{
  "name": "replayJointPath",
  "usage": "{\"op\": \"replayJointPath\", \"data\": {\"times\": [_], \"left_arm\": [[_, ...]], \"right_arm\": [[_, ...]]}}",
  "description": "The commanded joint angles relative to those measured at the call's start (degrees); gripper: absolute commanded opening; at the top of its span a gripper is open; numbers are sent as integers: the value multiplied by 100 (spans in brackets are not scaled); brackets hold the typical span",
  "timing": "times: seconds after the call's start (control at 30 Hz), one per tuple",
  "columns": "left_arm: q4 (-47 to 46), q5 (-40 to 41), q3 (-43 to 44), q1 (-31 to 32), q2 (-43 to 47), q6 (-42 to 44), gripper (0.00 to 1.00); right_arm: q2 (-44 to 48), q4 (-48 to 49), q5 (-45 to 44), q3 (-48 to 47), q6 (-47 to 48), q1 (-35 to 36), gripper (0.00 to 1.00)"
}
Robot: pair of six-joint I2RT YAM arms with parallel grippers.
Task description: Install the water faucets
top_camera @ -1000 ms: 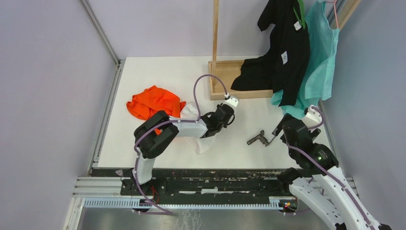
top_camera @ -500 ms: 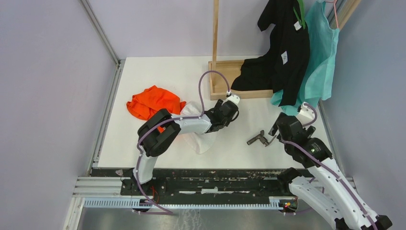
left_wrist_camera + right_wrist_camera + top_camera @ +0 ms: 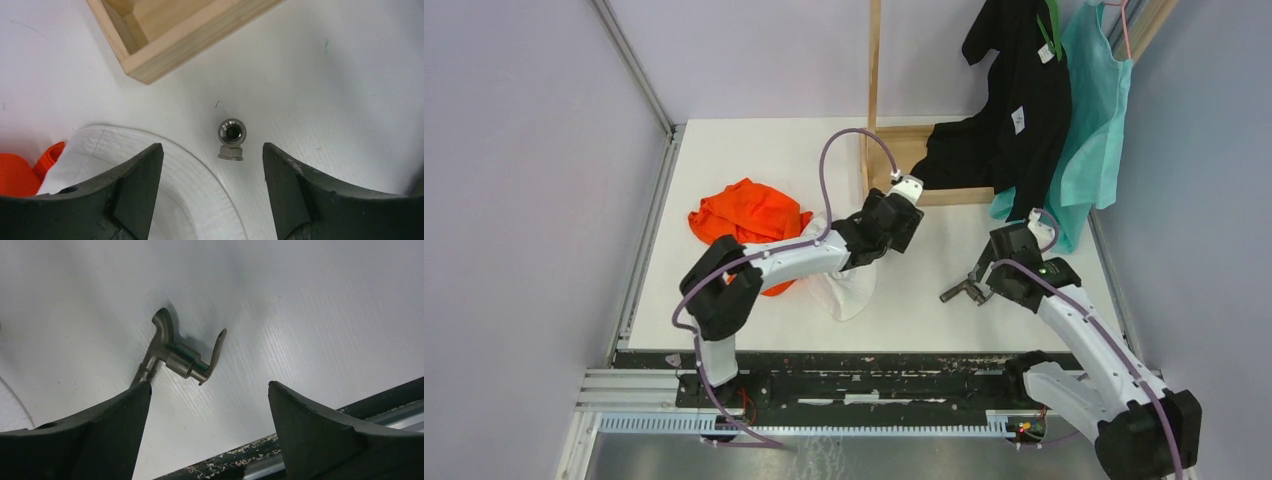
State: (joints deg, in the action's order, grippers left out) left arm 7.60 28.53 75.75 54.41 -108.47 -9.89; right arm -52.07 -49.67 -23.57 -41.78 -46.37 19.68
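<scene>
Barely begun: faucet body (image 3: 182, 360), elbow fitting (image 3: 231, 140) lying loose near wooden box (image 3: 200, 42); left tool (image 3: 211, 150), right tool (image 3: 210, 385) agape, empty.

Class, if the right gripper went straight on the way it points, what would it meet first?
Probably the faucet, lying on the table just ahead of the open right gripper; depth unclear.

Grey-brown faucet (image 3: 180, 360), orange cloth (image 3: 744, 215), white table (image 3: 754, 150), teal garment (image 3: 1089, 120)

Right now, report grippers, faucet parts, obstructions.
Left gripper and right gripper open, empty. Grey metal pipe fitting below left, grey metal lever tap below right. White cloth beside fitting.
</scene>
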Motion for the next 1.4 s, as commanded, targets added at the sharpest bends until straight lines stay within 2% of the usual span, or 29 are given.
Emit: {"op": "replayJointPath", "data": {"times": [0.0, 0.07, 0.23, 0.5, 0.57, 0.63, 0.8, 1.0, 1.1, 1.2, 1.37], "left_arm": [[33, -392, -60, -15, 829, -450, 79], [86, -630, -202, -13, 1136, -490, 80], [-493, -1320, -988, -10, 2153, -656, 80], [-337, -1747, -1145, -11, 2516, -1007, 79], [-356, -1859, -1199, -10, 2531, -1084, 79], [-349, -1941, -1202, -17, 2537, -1099, 79], [-121, -2237, -1171, -111, 2550, -1057, 79], [10, -3761, -1072, -148, 2456, -1430, 79], [-605, -4622, -1371, -136, 2290, -2063, 80], [-1508, -4999, -1736, -90, 2005, -2660, 80], [-1804, -4911, -1689, -105, 1783, -2992, 81]], "right_arm": [[-248, 835, 1227, 359, 131, -636, 91], [-393, 1203, 1341, 494, 92, -778, 86], [-829, 1700, 996, 730, -135, -897, 66], [-1428, 2021, 446, 742, -319, -956, 49], [-1563, 2015, 410, 717, -294, -953, 40], [-1573, 2110, 524, 774, -189, -954, 21], [-1517, 2034, 617, 788, 32, -951, 1], [-1106, 2048, 1013, 665, 368, -954, 0], [-661, 2407, 1658, 714, 446, -949, 0], [-603, 2569, 2452, 557, 575, -943, 1], [-443, 2294, 2830, 197, 939, -875, 1]]}}
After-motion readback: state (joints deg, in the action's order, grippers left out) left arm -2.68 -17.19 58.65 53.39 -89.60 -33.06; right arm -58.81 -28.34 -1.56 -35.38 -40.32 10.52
